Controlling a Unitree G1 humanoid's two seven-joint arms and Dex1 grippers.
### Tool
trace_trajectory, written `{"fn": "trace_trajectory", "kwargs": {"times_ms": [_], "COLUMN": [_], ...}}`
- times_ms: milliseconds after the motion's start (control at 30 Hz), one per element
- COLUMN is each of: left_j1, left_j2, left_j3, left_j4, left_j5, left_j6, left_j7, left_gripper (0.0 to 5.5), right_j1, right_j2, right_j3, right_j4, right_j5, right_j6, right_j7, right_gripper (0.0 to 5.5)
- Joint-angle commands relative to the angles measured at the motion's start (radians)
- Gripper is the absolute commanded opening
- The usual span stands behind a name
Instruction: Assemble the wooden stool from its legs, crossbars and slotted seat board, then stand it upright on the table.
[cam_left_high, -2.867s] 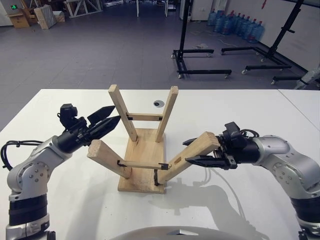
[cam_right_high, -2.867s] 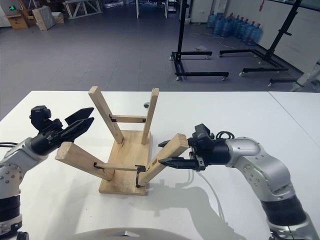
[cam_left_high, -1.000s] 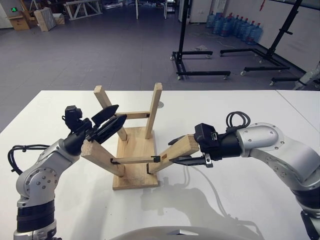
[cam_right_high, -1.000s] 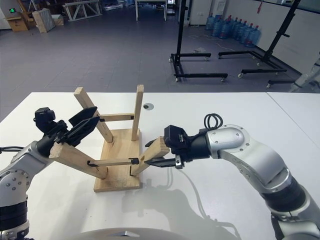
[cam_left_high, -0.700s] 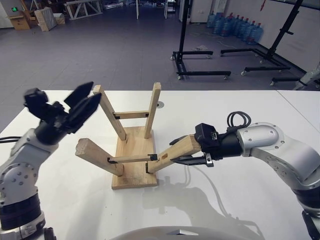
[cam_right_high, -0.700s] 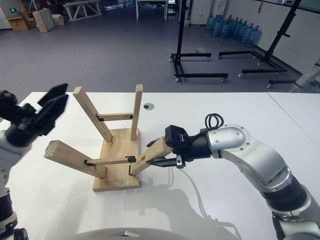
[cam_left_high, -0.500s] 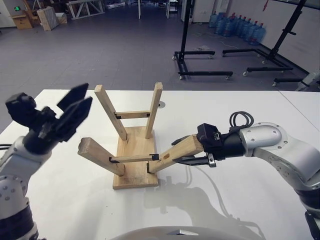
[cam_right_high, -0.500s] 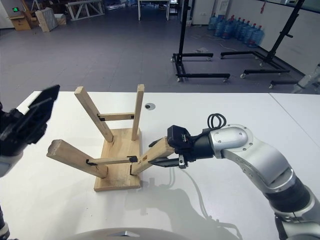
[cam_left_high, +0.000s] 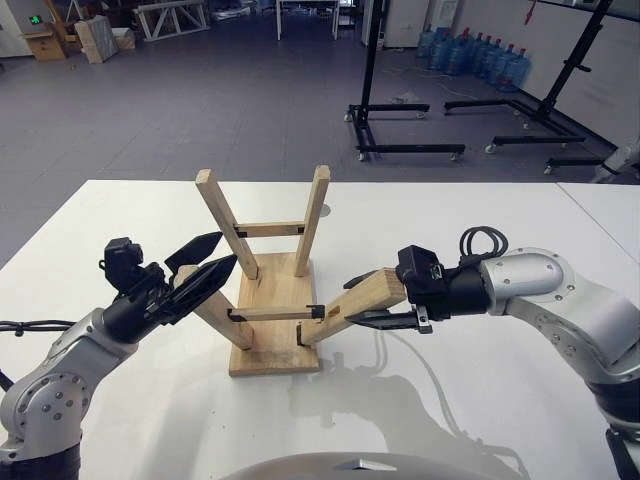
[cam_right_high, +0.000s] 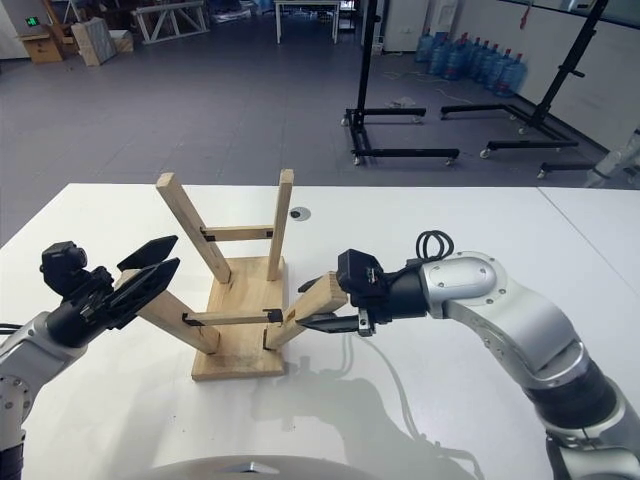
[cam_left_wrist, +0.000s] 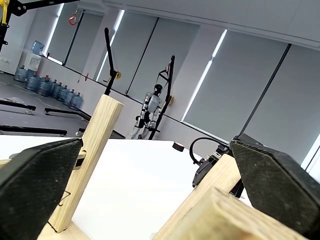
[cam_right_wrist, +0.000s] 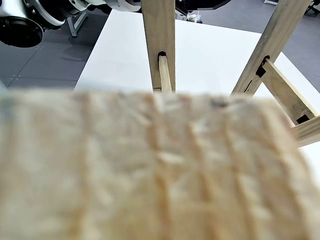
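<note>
Stool (cam_left_high: 272, 300): is resting upside down near the middle of the table (cam_left_high: 480, 420), three legs fitted, the near-right one not yet fully seated.
Seat board (cam_left_high: 275, 348): is lying flat on the table and carrying the legs.
Far-left leg (cam_left_high: 228, 222) and far-right leg (cam_left_high: 312, 220): are pointing upward and leaning slightly apart at the top.
Far crossbar (cam_left_high: 270, 229): is bridging the two far legs, one end seated in each.
Near-left leg (cam_left_high: 225, 315): is slanting up and outward towards the robot's left.
Near-right leg (cam_left_high: 362, 303): is slanting up and outward towards the robot's right.
Near crossbar (cam_left_high: 272, 314): is seated in the near-left leg only, just above the seat board.
Left tool (cam_left_high: 229, 248): is hovering at the free end of the near-left leg with its fingers (cam_left_wrist: 35, 185) spread wide, one on each side of the wood. Contact cannot be judged.
Right tool (cam_left_high: 350, 302): is clamping the free end of the near-right leg, one finger above and one below.
Background: black wheeled stands (cam_left_high: 405, 100) and water bottles (cam_left_high: 470, 45) are standing on the floor beyond the table.
</note>
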Motion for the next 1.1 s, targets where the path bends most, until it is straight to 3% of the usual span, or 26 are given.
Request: {"fn": "trace_trajectory", "kwargs": {"times_ms": [33,300,600,1100], "left_j1": [-0.005,-0.032,-0.070,0.164], "left_j2": [0.016,0.028,0.058,-0.235], "left_j3": [-0.041,-0.059,-0.065,-0.219], "left_j4": [0.018,0.037,0.070,-0.133], "left_j5": [0.039,0.043,0.046,0.157], "left_j6": [0.023,0.034,0.072,-0.117], "left_j7": [0.006,0.000,-0.008,0.157], "left_gripper": [5.40,5.40,5.40,5.40], "right_j1": [0.027,0.029,0.076,0.097], "right_j2": [0.047,0.142,0.171,0.081], "right_j3": [0.028,0.034,0.074,-0.066], "right_j4": [0.006,-0.002,-0.036,0.040], "right_j5": [-0.014,-0.020,-0.062,0.012], "right_j6": [0.013,0.001,-0.037,-0.071], "right_j7": [-0.037,-0.097,-0.119,0.040], "right_gripper": [2.04,2.04,2.04,2.04]}}
